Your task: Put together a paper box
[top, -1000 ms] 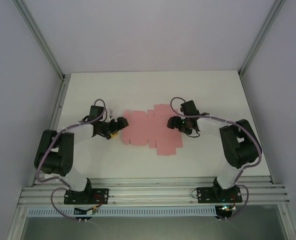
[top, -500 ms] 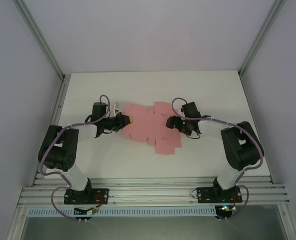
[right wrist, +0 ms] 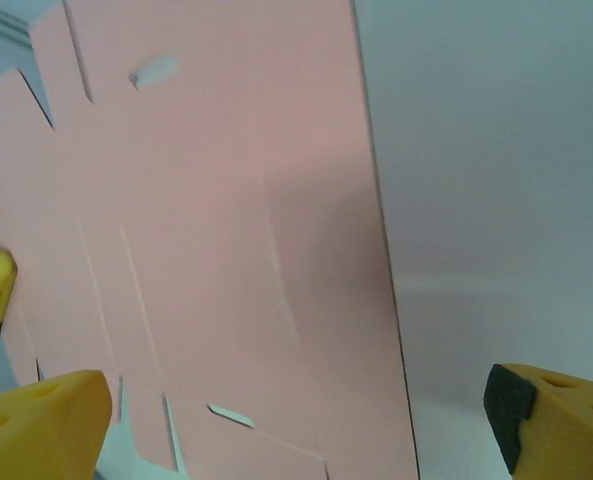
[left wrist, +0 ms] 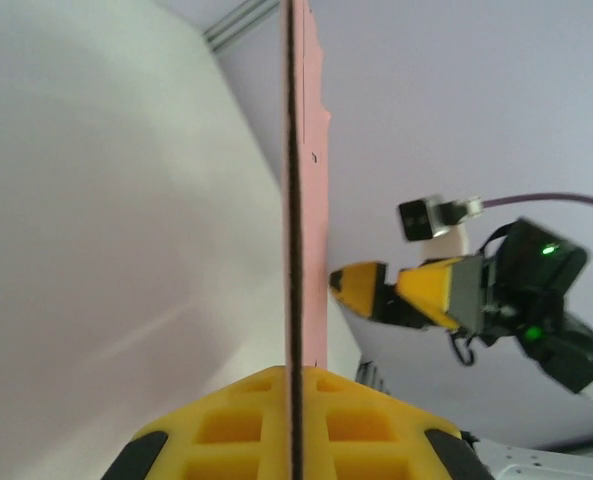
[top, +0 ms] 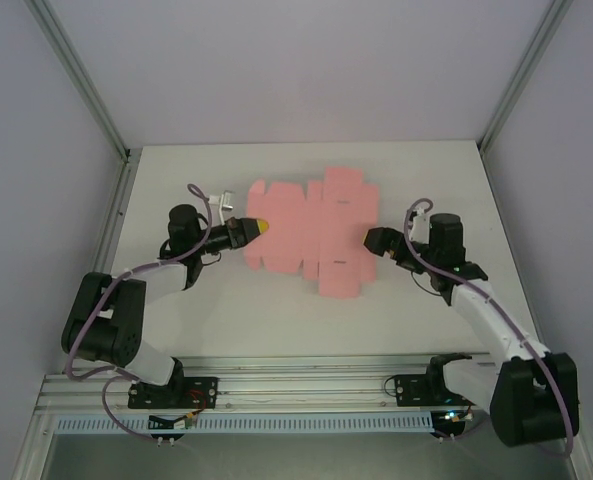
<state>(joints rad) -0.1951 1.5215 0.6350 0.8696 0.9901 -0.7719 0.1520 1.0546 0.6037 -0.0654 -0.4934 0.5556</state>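
Pink paper box, a flat die-cut sheet with tabbed flaps, is held unfolded in the air above the middle of the white table, pinched at its left edge by the left gripper. The left wrist camera shows the card running edge-on between that gripper's yellow pads, which are clenched on it. A second earlier those jaws stood apart just short of the same edge; they had clamped down half a second ago, and the arm has since reached farther out over the table.

The sheet itself has shifted toward the far side of the table, and its right flaps now sit farther right than before.

On the other side, the right gripper has pulled back. A second ago it hovered over the right part of the card; now it sits at the sheet's right edge with its arm swung out to the right, jaws released and spread wide. Its wrist camera looks down on the pink card with one yellow finger at each lower corner and nothing caught between them. From the left wrist view, the right gripper appears beyond the card, fingers parted.
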